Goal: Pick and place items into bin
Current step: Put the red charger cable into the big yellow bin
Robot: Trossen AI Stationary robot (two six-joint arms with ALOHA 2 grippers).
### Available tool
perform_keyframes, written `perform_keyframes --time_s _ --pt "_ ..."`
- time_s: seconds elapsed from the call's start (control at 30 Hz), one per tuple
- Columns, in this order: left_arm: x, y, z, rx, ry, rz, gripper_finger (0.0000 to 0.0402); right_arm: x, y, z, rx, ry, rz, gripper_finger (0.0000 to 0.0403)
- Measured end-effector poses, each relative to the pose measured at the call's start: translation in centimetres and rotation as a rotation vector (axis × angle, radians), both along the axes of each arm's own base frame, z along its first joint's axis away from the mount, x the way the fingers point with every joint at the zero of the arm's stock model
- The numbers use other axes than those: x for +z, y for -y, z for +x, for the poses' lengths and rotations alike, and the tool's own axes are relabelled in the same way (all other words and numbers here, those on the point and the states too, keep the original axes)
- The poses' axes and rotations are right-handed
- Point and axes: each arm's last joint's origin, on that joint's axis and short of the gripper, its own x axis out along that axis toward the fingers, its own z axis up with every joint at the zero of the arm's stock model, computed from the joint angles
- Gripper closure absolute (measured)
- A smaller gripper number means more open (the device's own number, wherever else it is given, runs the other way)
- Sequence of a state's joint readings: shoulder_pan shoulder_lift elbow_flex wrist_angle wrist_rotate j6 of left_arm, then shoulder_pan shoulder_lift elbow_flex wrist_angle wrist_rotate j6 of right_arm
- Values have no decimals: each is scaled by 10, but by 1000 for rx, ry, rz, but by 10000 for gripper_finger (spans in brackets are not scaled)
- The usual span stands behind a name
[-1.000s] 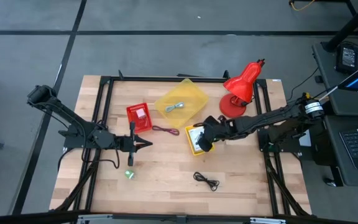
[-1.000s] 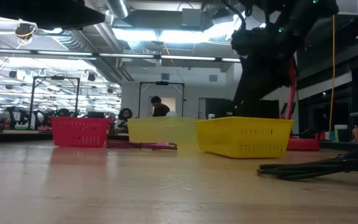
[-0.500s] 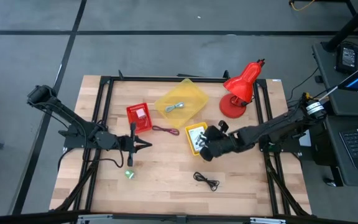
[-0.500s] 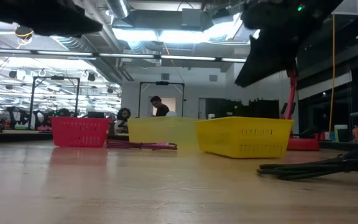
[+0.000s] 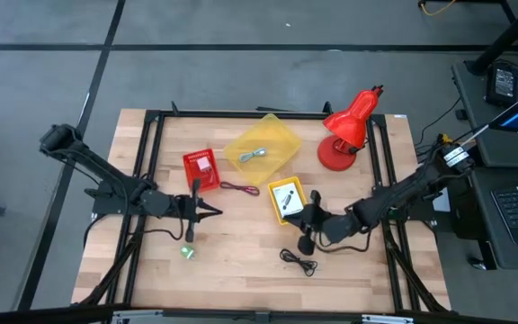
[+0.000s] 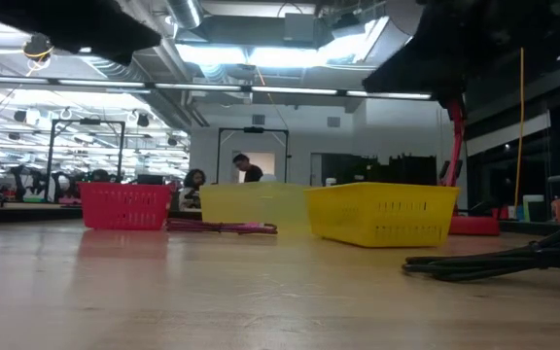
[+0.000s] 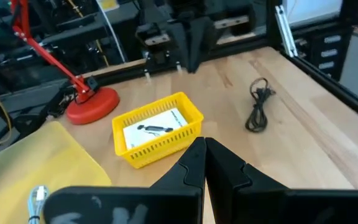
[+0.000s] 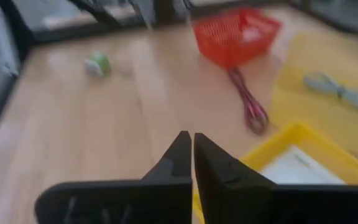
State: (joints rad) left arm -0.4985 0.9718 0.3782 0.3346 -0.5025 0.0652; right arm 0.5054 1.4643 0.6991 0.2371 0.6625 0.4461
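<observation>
While both arms hung over the wooden counter (image 5: 241,261), the scene read as follows.
Right pincer (image 5: 307,236): fingers pressed together on nothing, just beside the small yellow basket (image 5: 285,200) and above the black cord (image 5: 299,262).
Left pincer (image 5: 212,210): tips closed and empty, near the dark red cord (image 5: 238,188), beside the red basket (image 5: 201,168).
White card (image 7: 155,126): lay flat inside the small yellow basket.
Blue-grey strip (image 5: 255,155): rested in the large yellow bin (image 5: 261,148).
White packet (image 5: 204,166): sat in the red basket.
Green object (image 5: 187,252): alone on the counter, near the front left.
Black cord: loose on the counter, apart from every basket.
Red lamp (image 5: 349,126): stood at the counter's far right.
</observation>
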Motion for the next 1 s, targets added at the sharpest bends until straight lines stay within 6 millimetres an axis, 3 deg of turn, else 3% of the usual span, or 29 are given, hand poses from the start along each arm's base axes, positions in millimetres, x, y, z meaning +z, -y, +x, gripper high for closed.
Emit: perform_keyframes --time_s 0.27,0.7,1.0 --pt "5 -8 34 117 -255 7 398 -10 5 -12 70 182 -86 399" --pt "14 -54 94 228 -593 -135 398 -29 27 -18 -5 156 -50 399" --pt "2 -73 122 204 -768 -45 397 -30 27 -18 4 142 -76 397"
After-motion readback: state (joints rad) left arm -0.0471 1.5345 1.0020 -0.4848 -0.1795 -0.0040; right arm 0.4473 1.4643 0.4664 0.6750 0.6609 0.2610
